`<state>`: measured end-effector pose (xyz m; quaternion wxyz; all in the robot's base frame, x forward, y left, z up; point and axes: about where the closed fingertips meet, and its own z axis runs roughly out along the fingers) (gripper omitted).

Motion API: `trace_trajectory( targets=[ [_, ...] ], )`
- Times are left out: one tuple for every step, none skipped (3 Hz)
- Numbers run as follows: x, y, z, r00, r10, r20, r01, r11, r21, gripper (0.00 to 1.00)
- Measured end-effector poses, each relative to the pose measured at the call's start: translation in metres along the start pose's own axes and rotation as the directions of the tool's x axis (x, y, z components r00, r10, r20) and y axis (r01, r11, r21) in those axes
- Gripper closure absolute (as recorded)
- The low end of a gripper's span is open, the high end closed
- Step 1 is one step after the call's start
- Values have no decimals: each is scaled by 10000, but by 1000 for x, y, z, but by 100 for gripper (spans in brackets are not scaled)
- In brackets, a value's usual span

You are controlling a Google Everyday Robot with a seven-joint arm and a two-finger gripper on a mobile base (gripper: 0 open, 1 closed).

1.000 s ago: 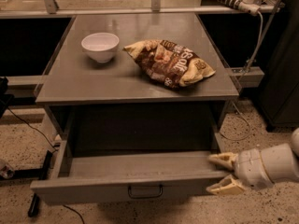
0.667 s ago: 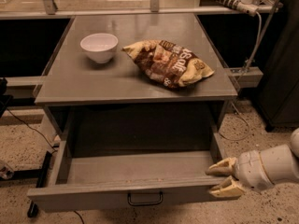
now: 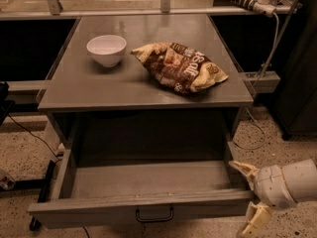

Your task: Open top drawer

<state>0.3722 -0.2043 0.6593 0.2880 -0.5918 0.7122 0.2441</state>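
The top drawer (image 3: 99, 209) is a wide grey metal drawer, pulled well out from under the grey cabinet top (image 3: 119, 90). Its inside looks empty. A small black loop handle (image 3: 154, 215) sits centred on its flat front. My gripper (image 3: 251, 193) is at the drawer's front right corner, at the lower right of the camera view. Its pale fingers (image 3: 243, 169) are spread apart, one above the corner and one below, and hold nothing. The white arm runs off to the right edge.
On the cabinet top stand a white bowl (image 3: 106, 49) at the left and a brown crumpled chip bag (image 3: 181, 66) at the right. A cable (image 3: 270, 48) hangs at the right. The floor (image 3: 25, 148) is speckled, with black cable and a frame leg at left.
The drawer has slid further out toward the camera. My gripper moved with its front right corner, toward the camera, fingers now spread wider.
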Motion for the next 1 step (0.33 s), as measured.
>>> trace_trajectory(
  targets=[
    [0, 0, 0, 10000, 0, 0, 0, 10000, 0, 0]
  ],
)
